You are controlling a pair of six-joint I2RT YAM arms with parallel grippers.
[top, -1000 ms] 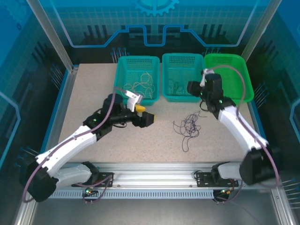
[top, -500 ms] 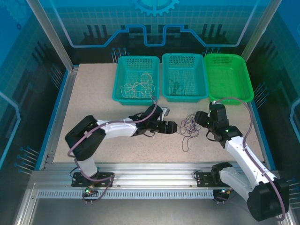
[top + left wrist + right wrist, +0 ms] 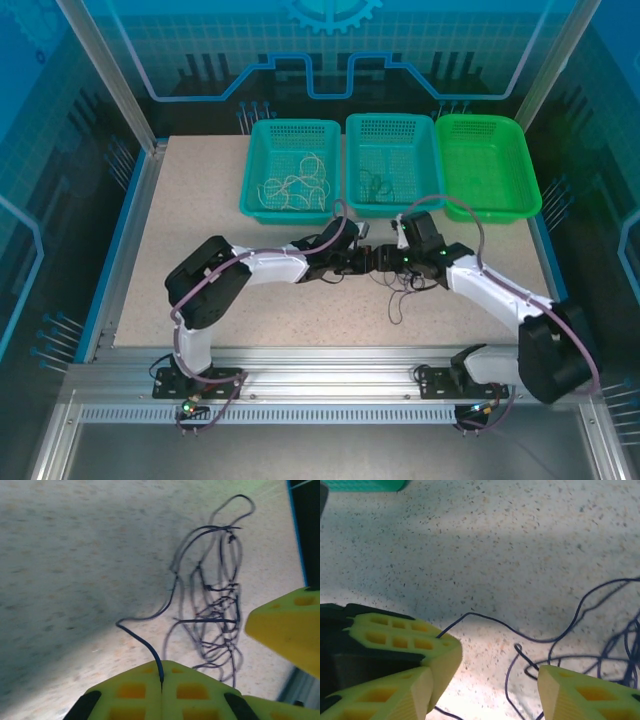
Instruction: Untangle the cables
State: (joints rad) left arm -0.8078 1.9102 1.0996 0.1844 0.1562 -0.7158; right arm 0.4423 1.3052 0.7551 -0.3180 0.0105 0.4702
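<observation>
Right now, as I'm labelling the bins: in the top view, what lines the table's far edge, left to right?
Left teal basket holding pale beige cables → middle teal basket holding dark green cables → bright green basket.

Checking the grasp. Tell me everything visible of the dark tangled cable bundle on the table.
The dark purplish-black tangle of thin wire strands lies on the speckled beige tabletop, with many small loops crossing and a larger loop at its far end. One loose strand curves out and is pinched between the shut yellow fingers of the left tool.
</observation>
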